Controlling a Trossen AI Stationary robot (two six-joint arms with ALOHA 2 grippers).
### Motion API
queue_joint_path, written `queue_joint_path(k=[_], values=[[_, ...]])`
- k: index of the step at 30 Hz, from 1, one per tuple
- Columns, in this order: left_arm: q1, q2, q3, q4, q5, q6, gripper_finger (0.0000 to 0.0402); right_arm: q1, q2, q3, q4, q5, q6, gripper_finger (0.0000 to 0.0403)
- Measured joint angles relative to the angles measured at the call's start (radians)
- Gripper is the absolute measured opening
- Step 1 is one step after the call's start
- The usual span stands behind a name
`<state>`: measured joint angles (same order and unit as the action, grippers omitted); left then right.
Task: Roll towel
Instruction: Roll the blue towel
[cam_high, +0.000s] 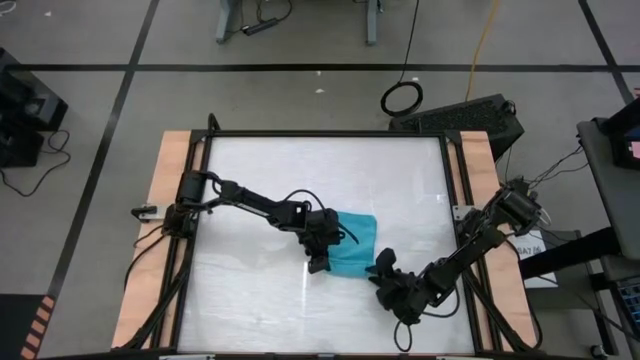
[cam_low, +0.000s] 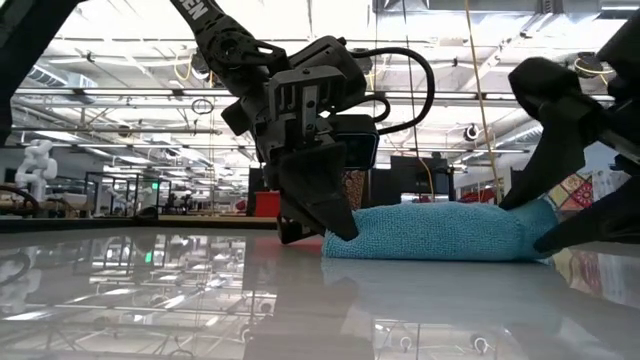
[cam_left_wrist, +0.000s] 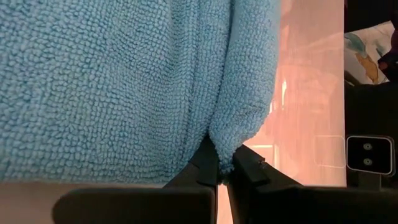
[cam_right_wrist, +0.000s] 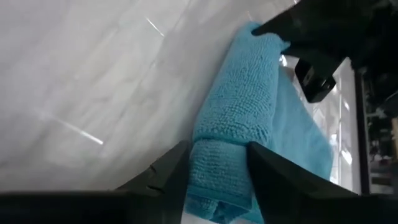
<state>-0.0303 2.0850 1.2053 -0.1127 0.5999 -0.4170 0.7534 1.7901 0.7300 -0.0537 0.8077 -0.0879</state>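
Left hand (cam_low: 315, 225) pinching looped terry towel (cam_low: 440, 232), roll partly formed

Plain turquoise-blue towel (cam_high: 355, 245) lies on a glossy white table (cam_high: 300, 170).

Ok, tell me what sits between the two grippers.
Only the towel: in the high view it spans the gap from the left gripper to the right gripper. The right wrist view shows its rolled end between the right jaws.
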Motion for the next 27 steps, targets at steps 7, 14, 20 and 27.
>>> queue_joint_path(k=[7,14,20,27], values=[[0.0,-0.004,-0.001,0.023,0.011,0.01,0.0015,-0.045,0.0,0.0,-0.037,-0.082,0.115,0.0081],[-0.007,-0.051,-0.006,0.0,-0.024,0.128,0.0075,-0.088,-0.003,-0.001,-0.066,-0.184,0.325,0.0007],[-0.064,-0.151,-0.004,-0.03,-0.211,0.333,0.015,-0.09,-0.071,-0.004,-0.092,-0.236,0.466,0.0011],[-0.203,-0.211,-0.002,-0.025,-0.565,0.608,0.0179,-0.135,-0.175,-0.007,-0.11,-0.357,0.563,0.0003]])
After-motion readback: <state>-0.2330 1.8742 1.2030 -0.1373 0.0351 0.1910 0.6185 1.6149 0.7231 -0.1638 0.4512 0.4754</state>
